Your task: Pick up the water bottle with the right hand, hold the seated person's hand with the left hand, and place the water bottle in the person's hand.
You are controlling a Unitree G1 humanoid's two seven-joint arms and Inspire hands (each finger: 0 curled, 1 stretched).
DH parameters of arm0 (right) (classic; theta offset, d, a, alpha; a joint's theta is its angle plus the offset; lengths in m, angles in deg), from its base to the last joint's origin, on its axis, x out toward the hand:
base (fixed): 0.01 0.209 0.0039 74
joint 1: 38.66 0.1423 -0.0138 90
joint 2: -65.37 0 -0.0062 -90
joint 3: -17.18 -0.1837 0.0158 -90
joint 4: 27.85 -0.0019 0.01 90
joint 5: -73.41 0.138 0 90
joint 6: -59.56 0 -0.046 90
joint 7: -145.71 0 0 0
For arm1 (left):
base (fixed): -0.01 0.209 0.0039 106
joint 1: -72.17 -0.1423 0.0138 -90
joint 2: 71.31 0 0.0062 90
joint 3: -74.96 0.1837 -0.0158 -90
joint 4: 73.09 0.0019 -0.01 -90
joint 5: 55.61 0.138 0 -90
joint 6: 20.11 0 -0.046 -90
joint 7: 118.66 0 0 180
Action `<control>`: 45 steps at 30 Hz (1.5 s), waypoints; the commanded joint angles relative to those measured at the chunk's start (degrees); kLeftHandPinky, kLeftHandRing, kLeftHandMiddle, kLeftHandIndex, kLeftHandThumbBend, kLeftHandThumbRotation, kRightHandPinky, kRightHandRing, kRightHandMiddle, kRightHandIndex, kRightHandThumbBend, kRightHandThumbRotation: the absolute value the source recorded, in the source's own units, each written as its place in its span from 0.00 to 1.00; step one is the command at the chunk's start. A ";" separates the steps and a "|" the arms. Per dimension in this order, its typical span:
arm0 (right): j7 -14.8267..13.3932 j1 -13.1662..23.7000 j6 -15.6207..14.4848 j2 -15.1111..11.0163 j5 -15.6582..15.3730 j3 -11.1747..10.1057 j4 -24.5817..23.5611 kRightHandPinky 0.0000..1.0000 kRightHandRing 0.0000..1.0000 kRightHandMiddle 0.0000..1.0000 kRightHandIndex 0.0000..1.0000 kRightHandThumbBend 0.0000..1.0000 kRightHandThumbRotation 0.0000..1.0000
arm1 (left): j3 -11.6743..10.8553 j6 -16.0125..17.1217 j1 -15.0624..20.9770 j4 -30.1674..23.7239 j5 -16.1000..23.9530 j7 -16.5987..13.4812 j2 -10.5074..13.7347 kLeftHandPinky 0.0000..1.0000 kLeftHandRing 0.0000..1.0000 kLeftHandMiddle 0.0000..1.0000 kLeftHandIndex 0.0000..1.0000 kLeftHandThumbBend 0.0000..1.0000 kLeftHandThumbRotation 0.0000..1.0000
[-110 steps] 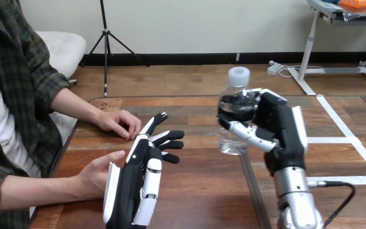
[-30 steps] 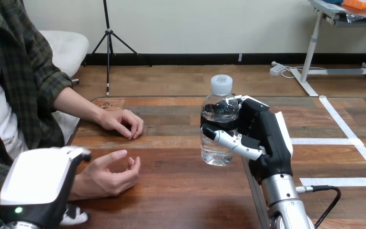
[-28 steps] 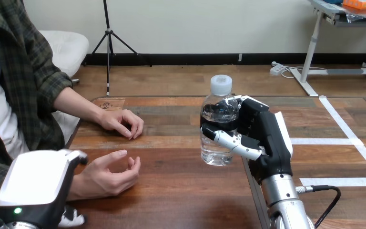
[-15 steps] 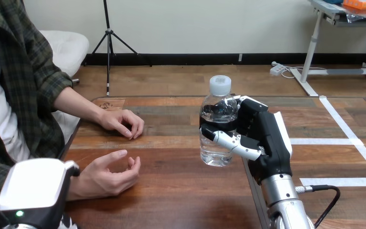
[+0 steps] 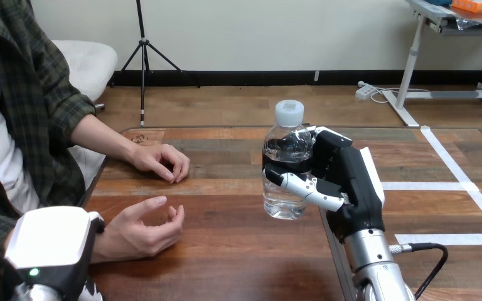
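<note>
Nearest me, the robot's left hand (image 5: 50,241) sits over the wrist of the person's half-curled upturned hand (image 5: 141,229) on the brown wooden table (image 5: 238,251); whether it grips, I cannot tell. Farther back, the right hand (image 5: 342,182) wraps round the upright clear plastic water bottle with a white cap (image 5: 283,169), well apart from that palm.

**Right hand clasped, left hand low**

The right hand (image 5: 351,182) reaches out about level from its silver forearm (image 5: 376,263), with thumb and fingers curled round the water bottle (image 5: 280,202). The left hand (image 5: 50,241) sits well left of the bottle, nearer the robot, its white back shell facing up.
</note>
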 commanded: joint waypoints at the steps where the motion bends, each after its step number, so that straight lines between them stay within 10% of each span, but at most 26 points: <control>1: -0.07 3.17 0.99 0.23 0.20 -0.81 -3.44 0.34 0.40 0.44 0.44 0.32 0.00 | 1.50 -1.61 3.90 0.74 1.75 1.51 1.51 0.74 0.77 0.79 0.75 0.99 0.00; 45: 0.17 2.99 0.75 -0.32 -0.17 -1.01 -4.18 0.31 0.38 0.43 0.43 0.33 0.00 | 5.13 -5.21 8.31 11.83 -0.47 -6.53 2.71 0.64 0.70 0.73 0.72 0.89 0.00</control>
